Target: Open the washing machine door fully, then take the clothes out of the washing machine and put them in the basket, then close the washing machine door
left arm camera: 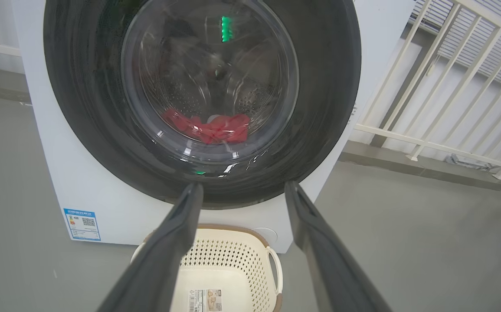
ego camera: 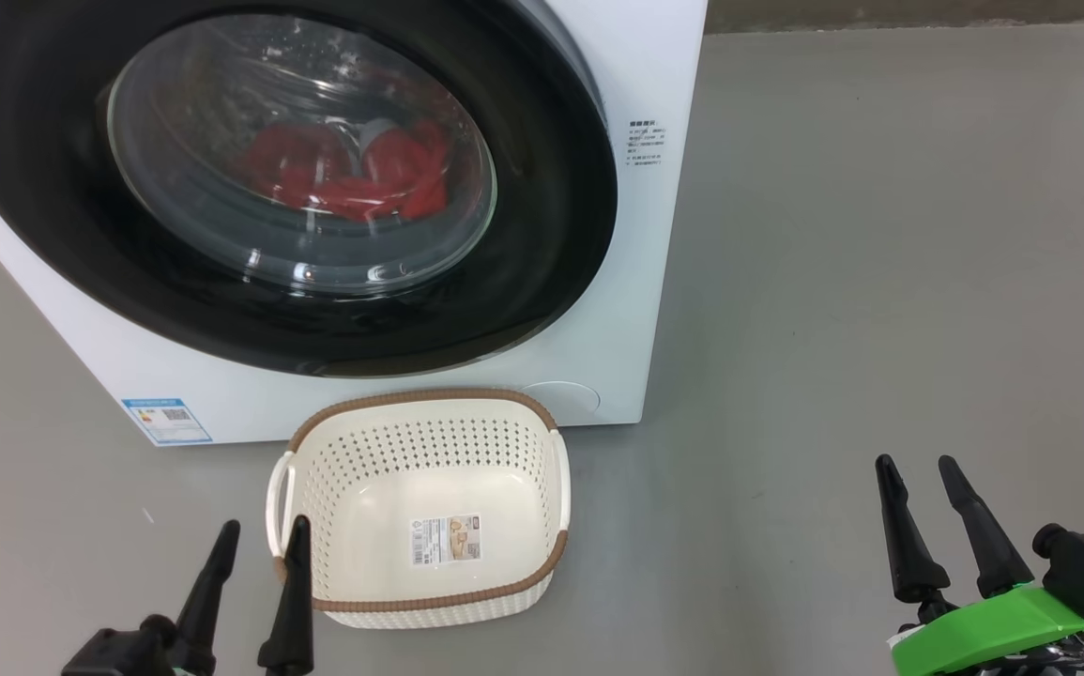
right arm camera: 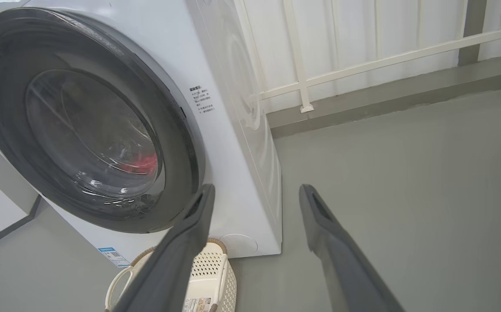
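Note:
The white washing machine [ego camera: 654, 235] stands on the floor with its round black-rimmed door [ego camera: 53, 188] lying flat against the front. Through the glass I see the red clothes [ego camera: 344, 174] low in the drum, also the clothes [left arm camera: 209, 128] in the left wrist view. The cream basket [ego camera: 429, 601] sits on the floor right in front of the machine, with nothing but a sticker inside. My left gripper [ego camera: 260, 535] is open beside the basket's left handle. My right gripper [ego camera: 917, 469] is open over bare floor to the right, well away from the door.
Grey floor [ego camera: 879, 282] spreads to the right of the machine. A white railing [left arm camera: 441, 108] and a raised kerb run behind and beside it. A blue label [ego camera: 166, 421] marks the machine's lower left corner.

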Motion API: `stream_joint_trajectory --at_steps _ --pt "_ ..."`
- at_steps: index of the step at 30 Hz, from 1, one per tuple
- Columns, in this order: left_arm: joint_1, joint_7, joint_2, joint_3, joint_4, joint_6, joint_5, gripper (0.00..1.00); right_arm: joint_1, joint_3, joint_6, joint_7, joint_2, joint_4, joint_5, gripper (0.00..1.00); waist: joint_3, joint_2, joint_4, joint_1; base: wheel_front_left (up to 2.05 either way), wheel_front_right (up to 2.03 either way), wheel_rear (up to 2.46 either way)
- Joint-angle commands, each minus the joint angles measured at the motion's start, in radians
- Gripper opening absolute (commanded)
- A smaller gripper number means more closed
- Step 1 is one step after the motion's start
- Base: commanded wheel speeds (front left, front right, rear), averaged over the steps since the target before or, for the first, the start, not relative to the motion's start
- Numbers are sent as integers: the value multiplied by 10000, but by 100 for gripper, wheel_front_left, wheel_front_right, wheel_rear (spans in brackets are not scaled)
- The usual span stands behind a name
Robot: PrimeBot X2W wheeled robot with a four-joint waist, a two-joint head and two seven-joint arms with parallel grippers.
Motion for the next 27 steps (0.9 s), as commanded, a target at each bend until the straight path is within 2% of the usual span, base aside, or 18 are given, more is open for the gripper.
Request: stream_joint_trajectory --at_steps 1,21,27 --pt "-46 -167 144 234 -327 71 342 100 -31 225 -6 -150 -158 -320 -296 100 0 0 -5 -1 0 0 0" --pt "26 -789 177 415 -24 262 2143 100 171 -142 -7 -766 -164 -452 -2243 100 -76 0 -228 -1 0 0 0" --pt "-26 -809 178 541 229 279 1969 100 186 -207 -7 -786 -138 -434 -2171 100 -49 0 -255 -1 0 0 0"
